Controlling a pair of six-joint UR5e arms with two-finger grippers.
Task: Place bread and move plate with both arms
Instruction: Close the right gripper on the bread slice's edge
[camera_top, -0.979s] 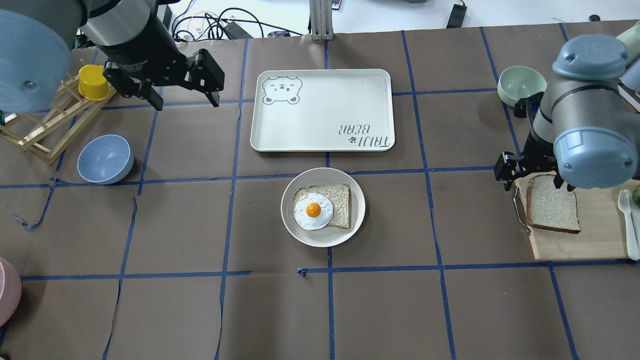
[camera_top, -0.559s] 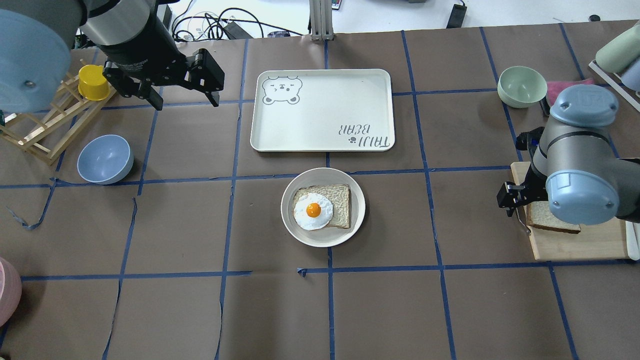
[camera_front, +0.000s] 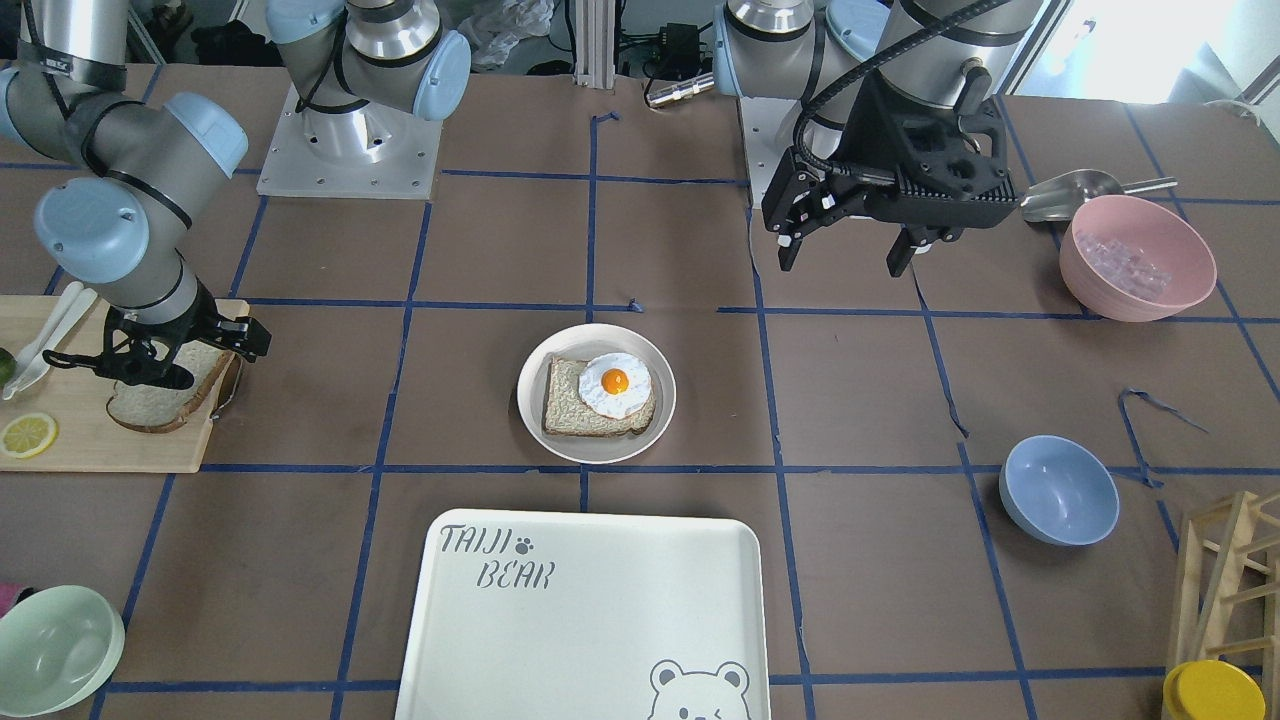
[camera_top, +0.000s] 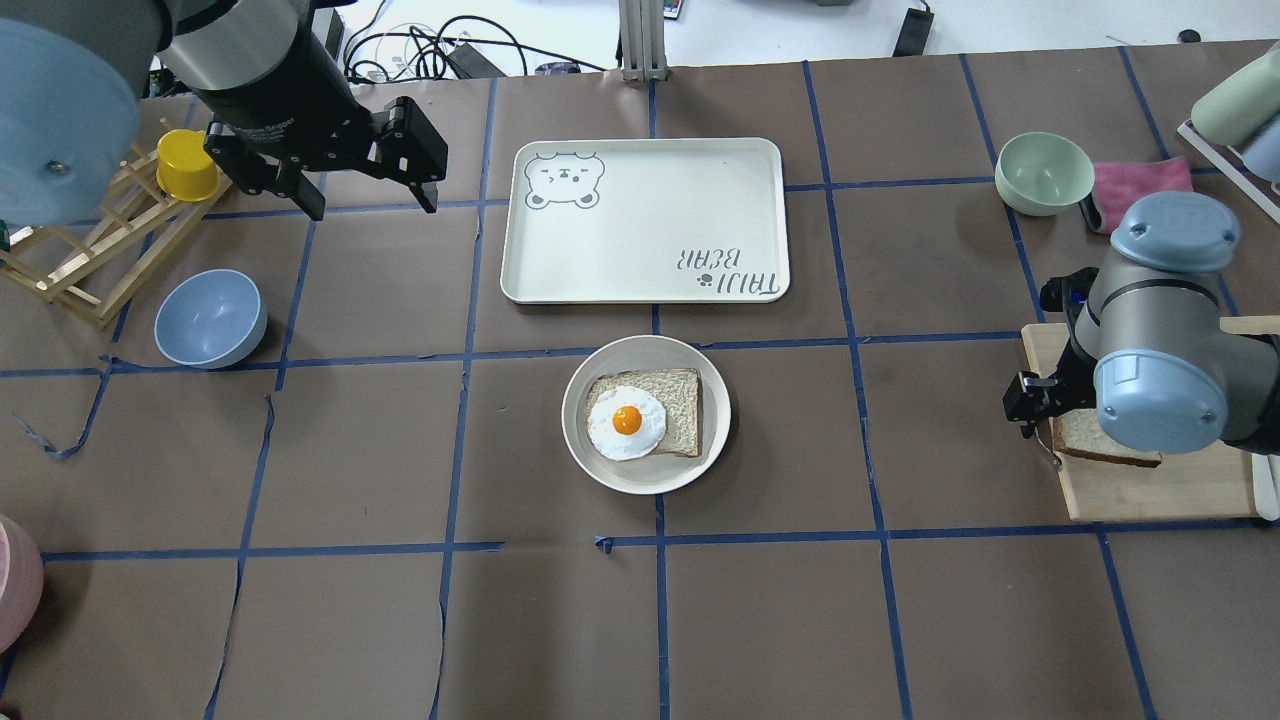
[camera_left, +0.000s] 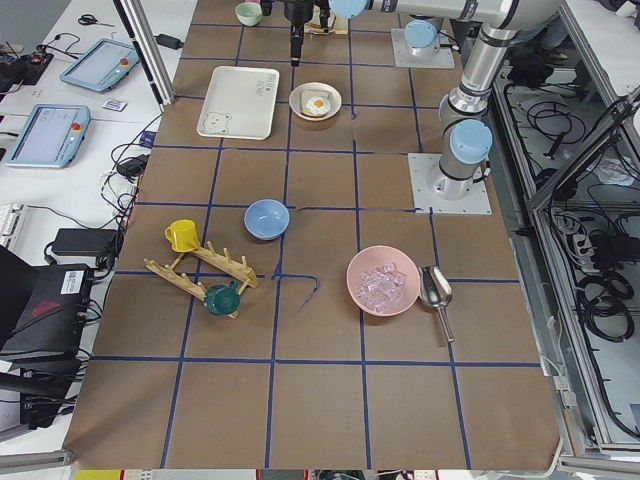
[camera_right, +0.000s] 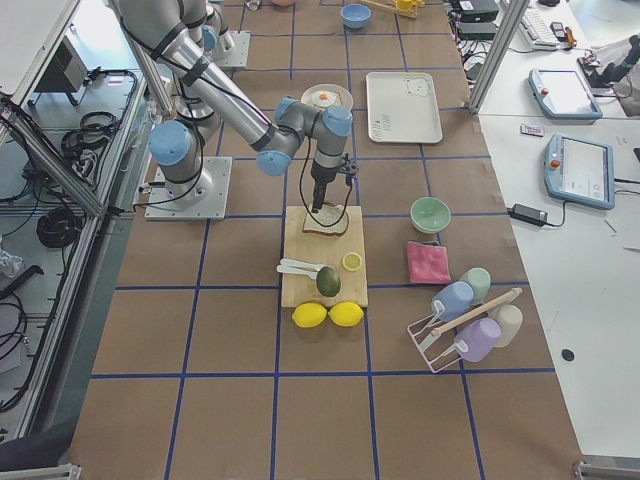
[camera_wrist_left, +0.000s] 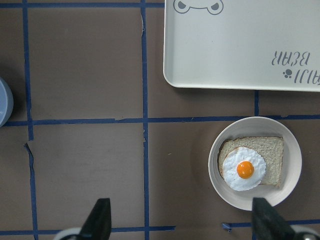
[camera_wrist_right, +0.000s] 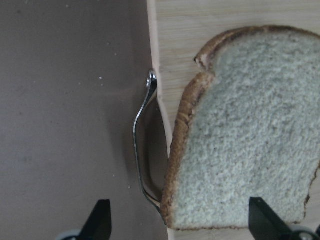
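The bread (camera_wrist_right: 245, 140) lies flat on a wooden cutting board (camera_top: 1150, 490) at the table's right end, also seen in the front view (camera_front: 160, 405). My right gripper (camera_wrist_right: 182, 225) is open low over it: one finger over the table beside the board's edge, the other over the slice. It also shows in the front view (camera_front: 150, 362). The plate (camera_top: 580, 440) sits mid-table and holds a squarer slice with a fried egg (camera_top: 627, 420). My left gripper (camera_top: 375, 208) hangs open and empty, high at the far left.
A white bear-printed tray (camera_top: 645, 220) lies behind the plate. A blue bowl (camera_top: 210, 318), a green bowl (camera_top: 1045, 172), a pink bowl (camera_front: 1137, 258) and a wooden rack with a yellow cup (camera_top: 187, 165) stand around. The board has a metal handle (camera_wrist_right: 142, 150).
My right arm has swung toward the near side and come down over the bread, covering most of it in the overhead view. The left arm has not moved.
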